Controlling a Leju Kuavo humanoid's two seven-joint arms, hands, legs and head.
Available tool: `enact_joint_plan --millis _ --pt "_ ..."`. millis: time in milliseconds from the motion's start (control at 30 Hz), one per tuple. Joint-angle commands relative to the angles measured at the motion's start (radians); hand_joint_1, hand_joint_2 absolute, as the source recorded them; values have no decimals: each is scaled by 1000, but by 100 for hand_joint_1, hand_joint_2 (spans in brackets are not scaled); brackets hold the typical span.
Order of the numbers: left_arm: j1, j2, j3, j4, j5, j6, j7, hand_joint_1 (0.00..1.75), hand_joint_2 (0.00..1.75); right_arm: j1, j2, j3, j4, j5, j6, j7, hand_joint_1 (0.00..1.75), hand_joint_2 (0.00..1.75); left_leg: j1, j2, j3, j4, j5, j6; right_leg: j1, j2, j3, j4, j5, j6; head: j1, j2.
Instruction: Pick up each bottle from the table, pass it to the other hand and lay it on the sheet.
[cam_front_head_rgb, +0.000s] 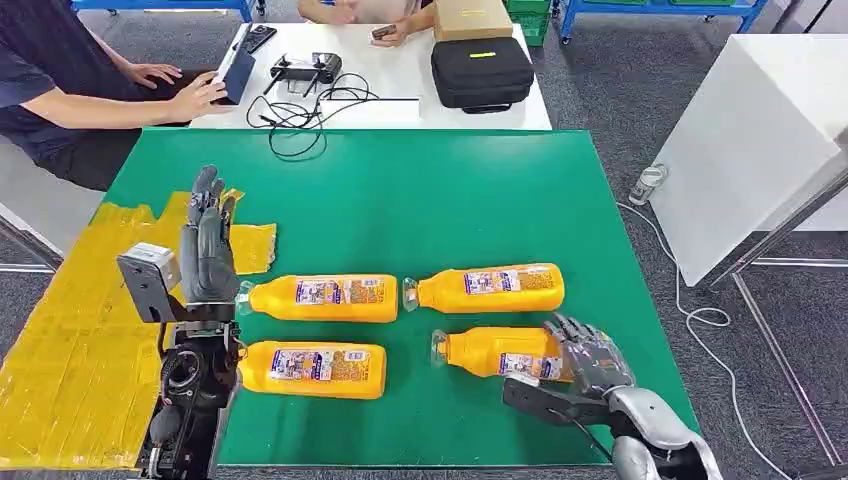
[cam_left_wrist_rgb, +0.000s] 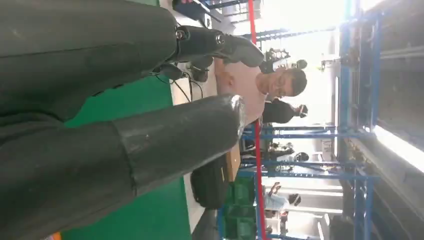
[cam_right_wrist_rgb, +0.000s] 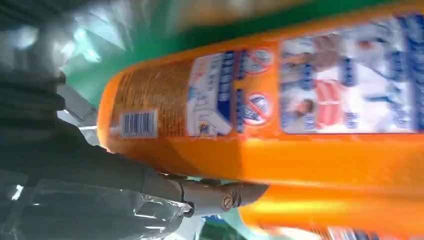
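Bottles lie on their sides in two rows across the lower middle of the head view. The near-right bottle has the right hand at its base, fingers extended over it, seemingly to lift it for the handover; whether they grip firmly I cannot tell. At lower left, the left hand stands empty, fingers straight, beside the yellow sheet, probably waiting to receive.

Four bottles lie in two rows on the table, the sheet to their left.
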Motion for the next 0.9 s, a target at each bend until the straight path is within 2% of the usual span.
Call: enact_joint_plan --millis 33,167,200,233,633,900 --pt "-30 22 -7 42 13 8 10 0 0 151 45 -103 -212 35 71 34 0 175 0 -2 -3 0 0 -1 0 -3 -3 0 -1 0 0 0" --pt "-21 18 -1 21 14 11 13 0 0 142 78 -139 -194 55 72 39 0 175 1 -1 -7 0 0 -2 0 -2 -5 0 -1 0 0 0" --pt "-17 16 -1 14 13 12 17 0 0 142 94 -161 -195 78 79 37 162 175 1 -1 -7 1 -1 -3 1 -3 -5 0 -1 -1 0 0" --pt "-15 15 0 11 13 14 19 0 0 138 112 -185 -194 85 68 29 175 175 1 -1 -7 0 0 -2 1 -3 -5 0 -1 0 0 0" --pt "26 13 3 -41 14 20 27 0 0 37 169 -291 -103 135 12 -69 175 175 1 3 -9 0 0 -2 1 1 -7 -1 1 0 0 0" --pt "20 10 -7 -34 15 16 28 0 0 7 145 -284 23 149 7 -106 175 175 1 1 -7 -1 -1 -2 1 0 -6 -2 0 0 0 0"
